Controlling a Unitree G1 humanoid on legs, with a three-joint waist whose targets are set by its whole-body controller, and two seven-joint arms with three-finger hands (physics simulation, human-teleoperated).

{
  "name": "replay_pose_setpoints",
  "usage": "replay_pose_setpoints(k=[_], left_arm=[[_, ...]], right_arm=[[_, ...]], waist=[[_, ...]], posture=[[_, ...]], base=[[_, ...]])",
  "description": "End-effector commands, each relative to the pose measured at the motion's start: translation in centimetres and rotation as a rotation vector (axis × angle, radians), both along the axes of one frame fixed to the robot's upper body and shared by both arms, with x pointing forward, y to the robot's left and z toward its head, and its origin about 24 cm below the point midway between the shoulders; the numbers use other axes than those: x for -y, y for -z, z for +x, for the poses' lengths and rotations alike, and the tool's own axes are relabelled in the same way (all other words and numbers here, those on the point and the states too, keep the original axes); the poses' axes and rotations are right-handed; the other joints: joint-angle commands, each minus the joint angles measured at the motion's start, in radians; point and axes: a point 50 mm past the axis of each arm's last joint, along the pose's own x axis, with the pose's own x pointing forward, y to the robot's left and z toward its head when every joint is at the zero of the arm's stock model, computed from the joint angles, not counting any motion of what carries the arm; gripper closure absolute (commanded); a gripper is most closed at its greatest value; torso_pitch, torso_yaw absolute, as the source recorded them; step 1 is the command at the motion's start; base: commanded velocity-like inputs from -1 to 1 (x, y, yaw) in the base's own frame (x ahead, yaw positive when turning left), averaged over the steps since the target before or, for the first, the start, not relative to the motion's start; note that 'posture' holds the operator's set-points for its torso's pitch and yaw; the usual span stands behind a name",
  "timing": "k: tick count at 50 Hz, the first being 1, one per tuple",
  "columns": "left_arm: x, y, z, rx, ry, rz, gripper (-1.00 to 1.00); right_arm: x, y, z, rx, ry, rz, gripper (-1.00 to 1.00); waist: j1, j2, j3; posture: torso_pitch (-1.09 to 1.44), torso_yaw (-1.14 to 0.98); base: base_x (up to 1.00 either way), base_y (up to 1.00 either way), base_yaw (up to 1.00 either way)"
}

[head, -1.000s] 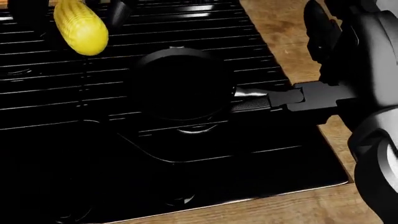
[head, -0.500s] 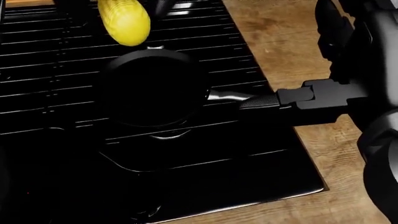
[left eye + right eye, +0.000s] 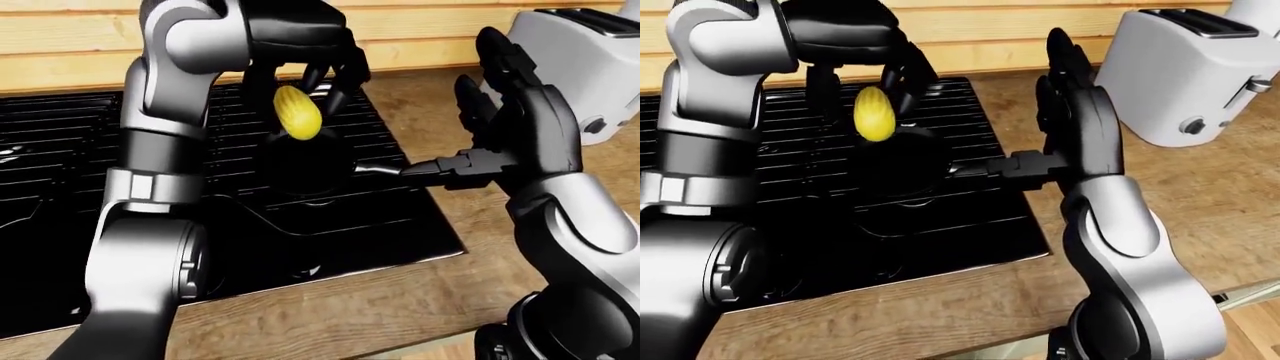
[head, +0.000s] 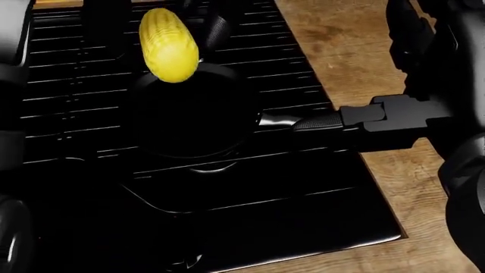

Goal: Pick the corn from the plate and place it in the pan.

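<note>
A yellow corn cob (image 4: 169, 45) hangs in the air over the upper rim of the black pan (image 4: 193, 111), which sits on the black stove. My left hand (image 3: 318, 88) reaches down from the top of the left-eye view with its dark fingers closed about the cob's upper end. The pan's handle (image 4: 314, 122) points right and ends at the thumb tip of my right hand (image 3: 490, 97). That hand's fingers stand upright and spread, not wrapped round the handle. The plate is not in view.
The black grated stove (image 3: 60, 150) fills the left of the views. Wooden counter (image 3: 400, 300) runs along its right and lower edges. A white toaster (image 3: 1180, 75) stands at the upper right, against a wooden wall.
The corn has travelled right with my left hand, from the upper left of the stove to above the pan's rim. The head view shifted slightly. My right hand stayed at the handle.
</note>
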Motion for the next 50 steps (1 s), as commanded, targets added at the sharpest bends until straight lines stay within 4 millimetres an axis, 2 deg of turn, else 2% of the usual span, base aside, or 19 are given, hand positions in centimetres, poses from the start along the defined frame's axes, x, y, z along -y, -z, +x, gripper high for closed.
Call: replay_pose_setpoints(k=[1,27,50], left_arm=[[0.0,-1.7,-0.9,0.069,0.02,-0.04,0.94],[0.2,1.3,-0.2,0.024,0.031,-0.037,0.94],[0.4,2.5,-0.1,0.011,0.035,-0.027,0.93]], right_arm=[[0.0,-1.1,-0.4,0.072,0.004,0.001,-1.0],[0.2,-1.2,-0.5,0.075,0.007,0.003,-1.0],[0.3,-1.2,-0.5,0.074,0.007,0.002,-1.0]], waist=[[0.0,-0.001,-0.028],[0.001,-0.002,-0.032],[0.0,-0.002,-0.034]], posture=[[0.0,0.0],[0.0,0.0],[0.0,0.0]], base=[[0.0,0.0,0.0],[0.0,0.0,0.0],[0.0,0.0,0.0]])
